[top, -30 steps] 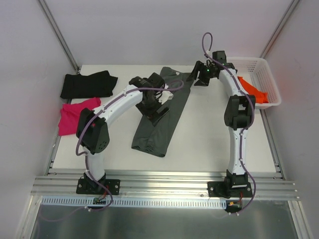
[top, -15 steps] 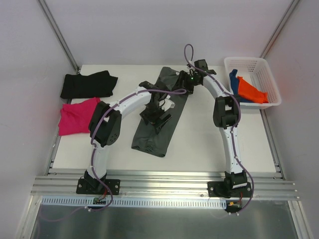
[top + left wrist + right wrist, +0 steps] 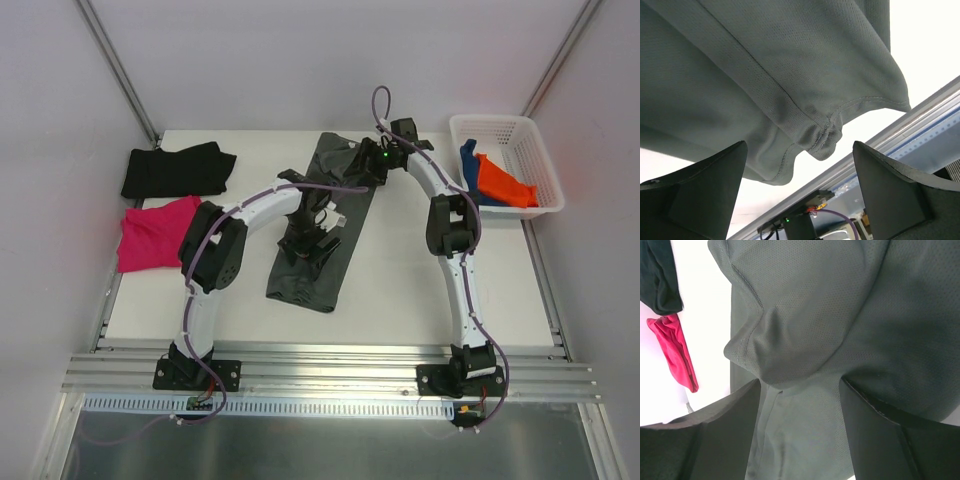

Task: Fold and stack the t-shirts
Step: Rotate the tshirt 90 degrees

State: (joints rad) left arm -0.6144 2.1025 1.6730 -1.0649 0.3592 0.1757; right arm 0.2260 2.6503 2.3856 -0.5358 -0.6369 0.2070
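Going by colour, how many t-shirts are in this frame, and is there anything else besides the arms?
Dark grey t-shirt: 1
Black t-shirt: 1
Magenta t-shirt: 1
Orange t-shirt: 1
Blue t-shirt: 1
White basket: 1
Total: 6 (5 t-shirts, 1 basket)

Pose: left arm (image 3: 250, 207) bent, right arm (image 3: 458, 262) stretched forward; left claw (image 3: 799, 150), right claw (image 3: 800, 383) pointing down, jaws apart.

Bright, even overhead light, faint shadows; wrist views blow out white table (image 3: 702, 300), near foreground soft.
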